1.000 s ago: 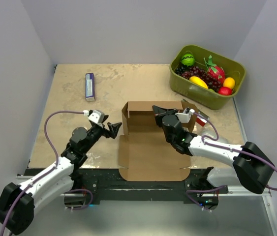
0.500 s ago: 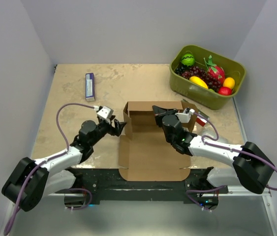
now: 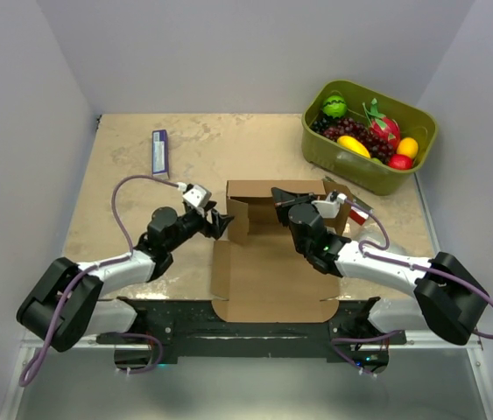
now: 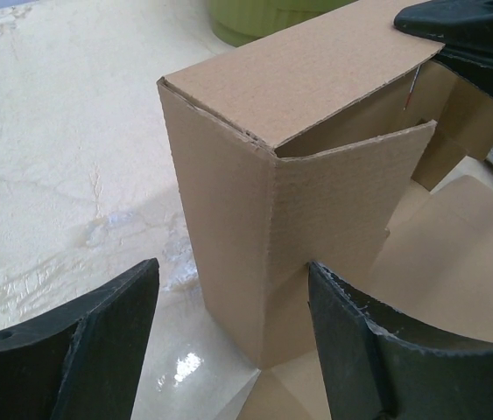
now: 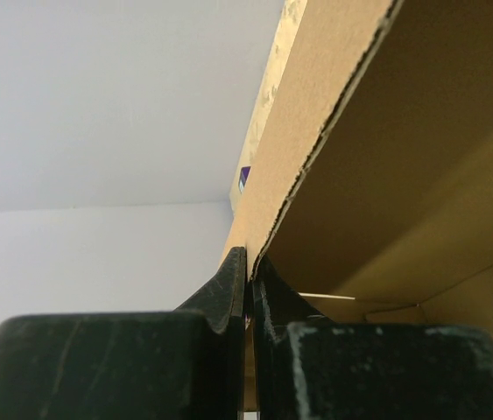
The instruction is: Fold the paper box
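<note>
Your right tool (image 3: pixel 282 199) is pinched closed on the front edge of the paper box's top panel, holding it up. Your left tool (image 4: pixel 231 278) gapes wide and holds nothing, the box's raised corner between its fingers. Push crookedly and that flap could buckle, or the top panel could slip free.

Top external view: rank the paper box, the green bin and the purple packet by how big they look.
1. paper box: largest.
2. green bin: somewhat smaller, though it sits farther back, so the gap is unsure.
3. purple packet: by far the smallest.
</note>
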You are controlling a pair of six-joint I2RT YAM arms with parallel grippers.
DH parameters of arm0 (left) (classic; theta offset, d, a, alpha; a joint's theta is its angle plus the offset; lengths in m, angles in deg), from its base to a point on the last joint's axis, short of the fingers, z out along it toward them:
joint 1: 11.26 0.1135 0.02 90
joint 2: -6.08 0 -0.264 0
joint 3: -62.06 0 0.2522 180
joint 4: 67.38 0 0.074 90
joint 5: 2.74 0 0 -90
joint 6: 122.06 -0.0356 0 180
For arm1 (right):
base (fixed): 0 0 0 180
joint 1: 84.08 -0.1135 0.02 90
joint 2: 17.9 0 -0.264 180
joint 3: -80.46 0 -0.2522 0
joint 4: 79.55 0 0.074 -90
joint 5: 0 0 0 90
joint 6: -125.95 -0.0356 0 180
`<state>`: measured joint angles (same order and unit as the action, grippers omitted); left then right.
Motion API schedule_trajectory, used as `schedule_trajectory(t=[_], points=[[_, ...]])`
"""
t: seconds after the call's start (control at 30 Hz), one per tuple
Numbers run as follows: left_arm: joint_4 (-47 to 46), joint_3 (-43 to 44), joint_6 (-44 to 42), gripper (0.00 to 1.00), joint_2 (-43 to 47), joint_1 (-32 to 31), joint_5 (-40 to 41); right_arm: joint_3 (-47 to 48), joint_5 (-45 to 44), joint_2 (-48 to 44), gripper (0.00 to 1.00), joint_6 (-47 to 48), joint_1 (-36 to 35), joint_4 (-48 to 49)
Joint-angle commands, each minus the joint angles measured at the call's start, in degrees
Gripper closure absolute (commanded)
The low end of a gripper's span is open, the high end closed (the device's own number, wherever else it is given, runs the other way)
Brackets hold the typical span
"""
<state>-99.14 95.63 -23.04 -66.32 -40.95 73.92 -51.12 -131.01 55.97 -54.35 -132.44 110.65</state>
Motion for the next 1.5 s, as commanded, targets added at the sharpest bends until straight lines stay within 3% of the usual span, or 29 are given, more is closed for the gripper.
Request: schedule_trajectory(t=[0.0,0.3,0.87,1.07,1.3,1.47], points=[[-3.3,2.6,-2.5,0.27,-1.1,-0.1,-0.1,0.6,-2.1,1.5,1.0,4.6,-0.1,-7.1],[1.6,4.8,-8.5,0.29,-3.4,-4.4,10.4,2.0,-1.0,0.8,1.0,4.8,-0.1,-8.3],[1.7,6.9,-12.9,0.29,-8.3,-6.5,15.0,4.6,0.3,-1.2,1.0,5.1,-0.1,-12.6],[-1.9,6.6,-13.9,0.29,-9.9,-7.0,12.2,4.9,0.8,-1.5,1.0,5.1,-0.1,-12.9],[-2.4,8.1,-13.5,0.38,-12.1,-7.5,13.3,5.1,0.9,-1.9,1.0,5.2,-0.1,-13.2],[-2.8,8.3,-13.1,0.48,-12.8,-8.9,20.5,5.2,0.8,-1.9,1.0,5.1,-0.1,-13.7]])
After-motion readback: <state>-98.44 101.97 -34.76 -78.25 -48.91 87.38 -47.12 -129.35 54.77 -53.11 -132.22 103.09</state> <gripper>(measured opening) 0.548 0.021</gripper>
